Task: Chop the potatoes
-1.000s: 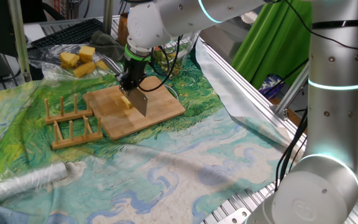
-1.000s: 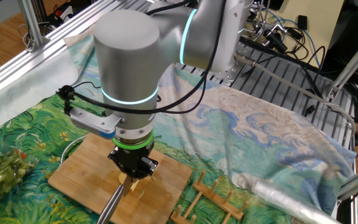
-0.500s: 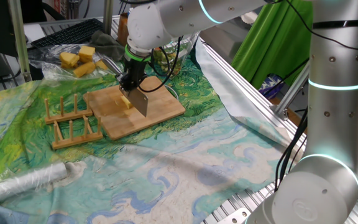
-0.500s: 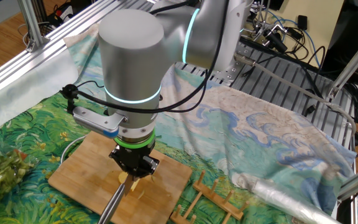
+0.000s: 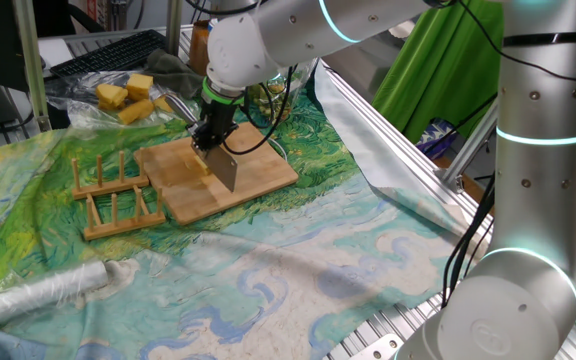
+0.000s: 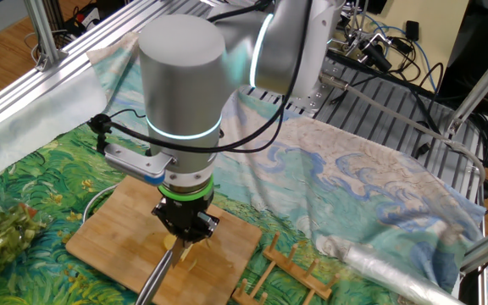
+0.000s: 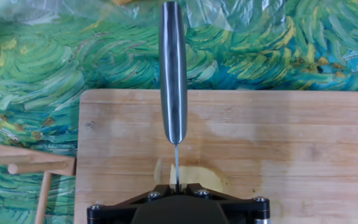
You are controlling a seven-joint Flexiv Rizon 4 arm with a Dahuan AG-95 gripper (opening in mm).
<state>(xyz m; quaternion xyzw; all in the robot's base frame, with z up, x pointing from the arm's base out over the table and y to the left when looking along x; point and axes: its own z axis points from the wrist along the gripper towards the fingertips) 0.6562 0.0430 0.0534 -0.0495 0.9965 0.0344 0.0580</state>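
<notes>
The potatoes (image 7: pixel 194 178) lie as a pale slice cluster on the wooden board (image 5: pixel 258 175), under the knife (image 7: pixel 173 81) blade. The hand (image 5: pixel 211 138) is clamped shut on the knife, pointing straight down. Compared with a second ago, nothing on the board has shifted; hand and blade have moved slightly.

No text, label, brand, number or sign can be read in any of the views.
</notes>
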